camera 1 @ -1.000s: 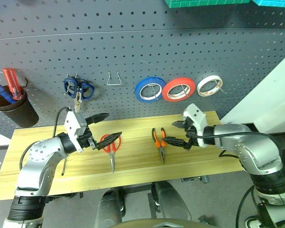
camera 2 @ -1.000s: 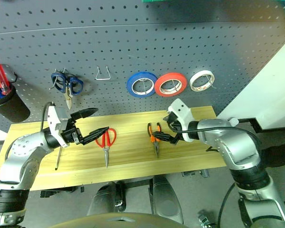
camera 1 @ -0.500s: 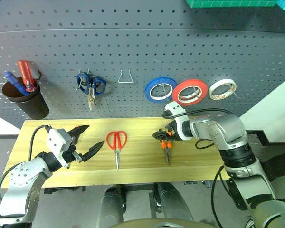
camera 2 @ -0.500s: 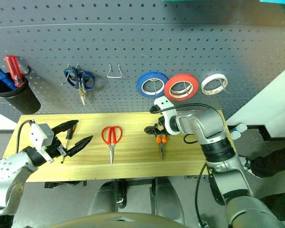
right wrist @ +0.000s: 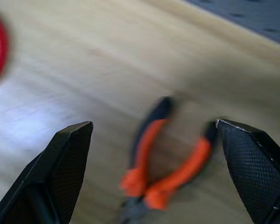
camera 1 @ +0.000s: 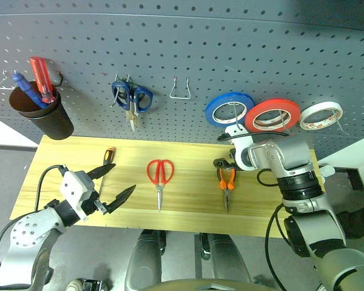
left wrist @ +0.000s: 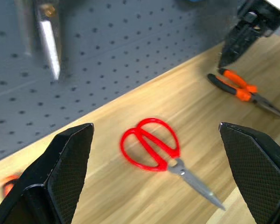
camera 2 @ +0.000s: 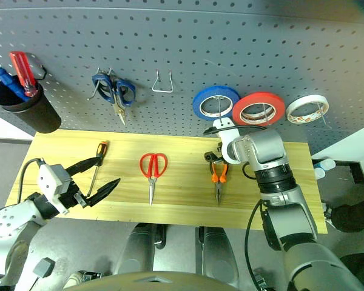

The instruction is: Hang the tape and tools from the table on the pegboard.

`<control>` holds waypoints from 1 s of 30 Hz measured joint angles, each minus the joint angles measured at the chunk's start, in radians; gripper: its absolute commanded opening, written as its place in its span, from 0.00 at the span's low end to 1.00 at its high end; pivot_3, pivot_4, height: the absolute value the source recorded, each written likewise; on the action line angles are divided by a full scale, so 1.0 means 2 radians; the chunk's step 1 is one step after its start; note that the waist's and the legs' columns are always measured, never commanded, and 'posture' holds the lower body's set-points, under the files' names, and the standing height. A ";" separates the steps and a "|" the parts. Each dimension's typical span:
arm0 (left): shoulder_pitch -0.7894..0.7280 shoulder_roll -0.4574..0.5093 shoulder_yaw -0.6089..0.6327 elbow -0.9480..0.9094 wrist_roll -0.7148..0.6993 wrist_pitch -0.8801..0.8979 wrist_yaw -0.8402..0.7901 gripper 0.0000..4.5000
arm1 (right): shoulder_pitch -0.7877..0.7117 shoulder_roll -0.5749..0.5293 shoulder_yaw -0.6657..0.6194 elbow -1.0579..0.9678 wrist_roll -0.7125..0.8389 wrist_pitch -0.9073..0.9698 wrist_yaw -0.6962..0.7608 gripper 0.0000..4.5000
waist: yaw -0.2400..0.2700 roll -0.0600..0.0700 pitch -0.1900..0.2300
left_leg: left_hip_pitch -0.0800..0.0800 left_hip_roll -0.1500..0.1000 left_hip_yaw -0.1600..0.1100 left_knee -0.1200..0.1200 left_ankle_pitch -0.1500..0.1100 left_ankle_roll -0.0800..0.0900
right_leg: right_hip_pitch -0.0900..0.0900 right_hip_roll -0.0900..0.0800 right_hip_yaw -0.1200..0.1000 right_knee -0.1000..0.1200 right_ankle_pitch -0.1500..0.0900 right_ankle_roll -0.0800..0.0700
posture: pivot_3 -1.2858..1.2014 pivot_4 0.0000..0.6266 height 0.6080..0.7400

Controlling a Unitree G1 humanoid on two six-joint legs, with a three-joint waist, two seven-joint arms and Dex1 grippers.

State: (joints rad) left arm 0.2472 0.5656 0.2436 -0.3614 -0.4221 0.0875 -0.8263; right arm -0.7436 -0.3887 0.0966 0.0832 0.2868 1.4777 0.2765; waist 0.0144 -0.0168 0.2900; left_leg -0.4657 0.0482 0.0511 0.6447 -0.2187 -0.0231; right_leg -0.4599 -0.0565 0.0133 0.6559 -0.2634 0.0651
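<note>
On the pegboard (camera 1: 182, 54), seen from the head camera, the red tape (camera 1: 272, 115) hangs between a blue roll (camera 1: 229, 109) and a white roll (camera 1: 320, 115), with blue scissors (camera 1: 131, 100) and a dark cup (camera 1: 47, 118) further left. Below, the table (camera 1: 188, 200) carries the screwdriver (camera 1: 105, 165), the red scissors (camera 1: 159, 177) and the pliers (camera 1: 225, 185). Near the table's front left corner, the left gripper (camera 1: 112, 182) stands wide open and empty. Over the plier handles, the right gripper (camera 1: 221, 163) points down.

From the left wrist, both fingers (left wrist: 65, 163) spread wide apart, framing the red scissors lying flat on the wood.

From the right wrist, its fingers (right wrist: 60, 163) are wide apart, empty, with the pliers between them on the table.
</note>
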 measured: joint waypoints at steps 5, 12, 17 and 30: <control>-0.060 -0.003 -0.030 0.049 0.000 -0.013 -0.023 1.00 | 0.002 0.014 -0.035 0.000 -0.019 0.017 -0.034 0.99 | -0.001 0.000 0.000 | 0.000 0.000 0.000 0.001 0.000 0.000 | 0.001 0.001 -0.001 0.000 0.001 0.001 | 0.56 0.52 0.87; -0.116 0.010 -0.063 0.117 0.000 -0.020 -0.086 1.00 | 0.026 0.048 -0.083 -0.015 -0.036 0.058 -0.065 0.99 | -0.005 0.000 0.000 | 0.001 0.001 0.000 0.002 0.000 0.000 | 0.001 0.004 0.000 0.000 0.002 0.003 | 0.54 0.51 0.87; -0.137 0.023 -0.075 0.151 -0.001 -0.021 -0.129 1.00 | 0.044 0.062 -0.093 -0.038 -0.042 0.065 -0.076 0.99 | -0.013 0.000 0.000 | 0.001 0.002 0.000 0.001 0.000 0.000 | 0.000 0.005 0.000 0.000 0.002 0.004 | 0.53 0.51 0.87; -0.148 0.040 -0.076 0.157 -0.011 -0.002 -0.177 1.00 | 0.053 0.121 -0.124 -0.029 -0.044 0.049 -0.081 0.99 | -0.017 0.000 0.000 | 0.001 0.002 0.001 0.001 0.000 0.000 | 0.000 0.006 0.000 0.001 0.002 0.005 | 0.54 0.52 0.87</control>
State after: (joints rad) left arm -0.0491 0.6463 0.0910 -0.0466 -0.4446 0.0834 -1.1795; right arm -0.6366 -0.1473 -0.1514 0.0253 0.1998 1.5748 0.1138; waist -0.0187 -0.0166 0.2904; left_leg -0.4634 0.0517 0.0528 0.6476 -0.2182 -0.0225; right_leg -0.4590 -0.0454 0.0139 0.6574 -0.2594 0.0744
